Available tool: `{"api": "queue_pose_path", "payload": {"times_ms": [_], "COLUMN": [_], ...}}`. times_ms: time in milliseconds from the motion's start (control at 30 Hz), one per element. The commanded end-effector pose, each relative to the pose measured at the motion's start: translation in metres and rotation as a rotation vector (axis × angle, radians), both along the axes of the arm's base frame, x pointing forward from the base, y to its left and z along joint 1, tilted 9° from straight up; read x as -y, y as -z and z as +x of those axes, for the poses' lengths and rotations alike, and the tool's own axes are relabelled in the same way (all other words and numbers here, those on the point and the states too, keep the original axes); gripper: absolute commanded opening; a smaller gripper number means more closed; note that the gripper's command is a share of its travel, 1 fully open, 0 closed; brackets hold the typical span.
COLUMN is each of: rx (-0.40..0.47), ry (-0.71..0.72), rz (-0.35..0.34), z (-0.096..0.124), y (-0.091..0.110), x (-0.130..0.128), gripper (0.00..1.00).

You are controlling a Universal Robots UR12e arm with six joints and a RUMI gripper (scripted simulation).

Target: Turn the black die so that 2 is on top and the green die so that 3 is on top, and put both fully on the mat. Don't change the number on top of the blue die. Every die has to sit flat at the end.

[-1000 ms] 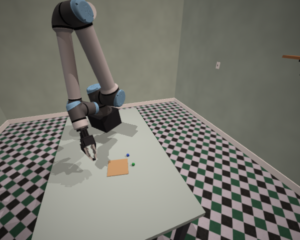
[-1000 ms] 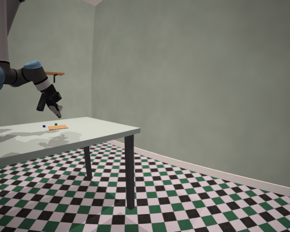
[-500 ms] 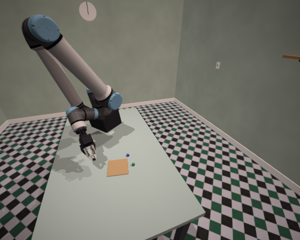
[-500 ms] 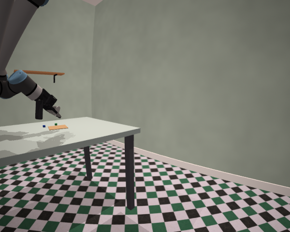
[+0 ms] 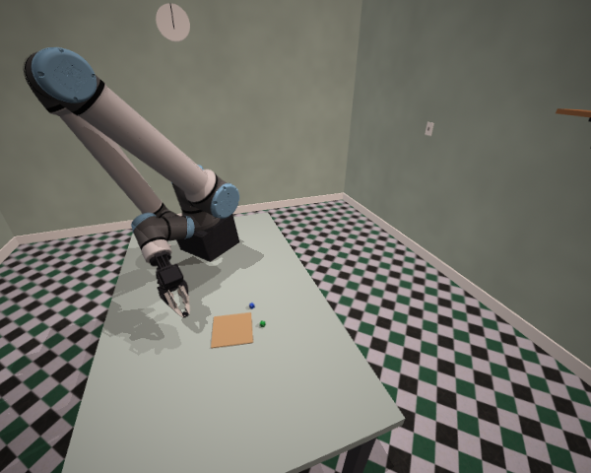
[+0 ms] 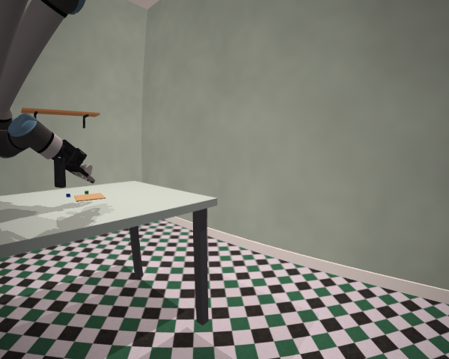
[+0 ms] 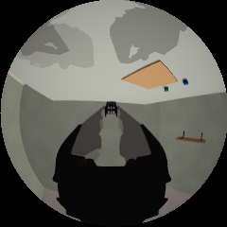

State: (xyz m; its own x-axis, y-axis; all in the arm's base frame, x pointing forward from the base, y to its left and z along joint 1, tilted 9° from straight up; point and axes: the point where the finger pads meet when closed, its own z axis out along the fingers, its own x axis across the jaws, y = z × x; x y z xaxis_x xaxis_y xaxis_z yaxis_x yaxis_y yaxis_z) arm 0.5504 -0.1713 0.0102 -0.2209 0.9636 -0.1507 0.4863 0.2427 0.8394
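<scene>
my jaws pinch the black die (image 5: 184, 314) (image 7: 111, 109) at their tips, tilted, probably to turn 2 upward.
</scene>
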Motion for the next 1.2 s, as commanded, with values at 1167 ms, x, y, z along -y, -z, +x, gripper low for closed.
{"api": "queue_pose_path", "payload": {"times_ms": [1167], "rx": [0.001], "ry": [0.0], "rz": [-0.001], "z": [0.007], "y": [0.076], "x": [0.01], "gripper": [0.0]}}
